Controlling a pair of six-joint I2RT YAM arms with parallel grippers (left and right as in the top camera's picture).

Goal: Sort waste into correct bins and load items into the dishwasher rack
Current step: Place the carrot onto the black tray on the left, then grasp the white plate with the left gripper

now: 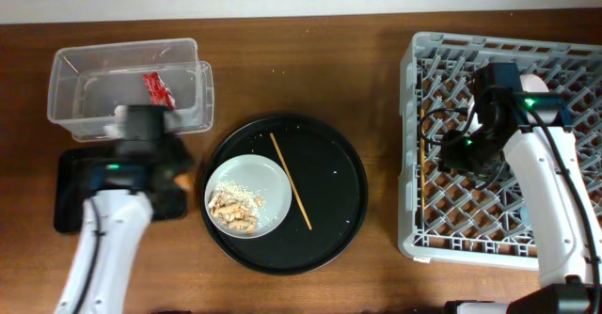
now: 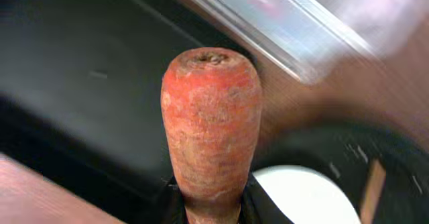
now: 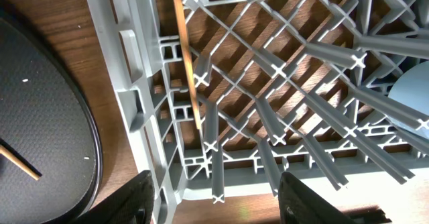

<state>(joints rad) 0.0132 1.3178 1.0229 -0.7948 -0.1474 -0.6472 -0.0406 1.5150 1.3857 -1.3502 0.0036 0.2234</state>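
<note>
**Left arm.** The left gripper (image 2: 211, 210) is closed on one end of the carrot (image 2: 211, 117). The carrot's long axis runs straight out from the jaws, stem end leading. It hangs over the right part of the shallow black tray (image 1: 68, 201), with the rim of the clear tub (image 1: 94, 79) just beyond on the far side.

**Probable next step.** Release into the black tray, which lies directly beneath and to the left.

**Right arm.** The right gripper (image 3: 218, 200) is open and empty over the left part of the dishwasher rack (image 3: 134, 90). It is near a chopstick (image 3: 182, 43) lying in the lattice and well apart from the carrot.
</note>
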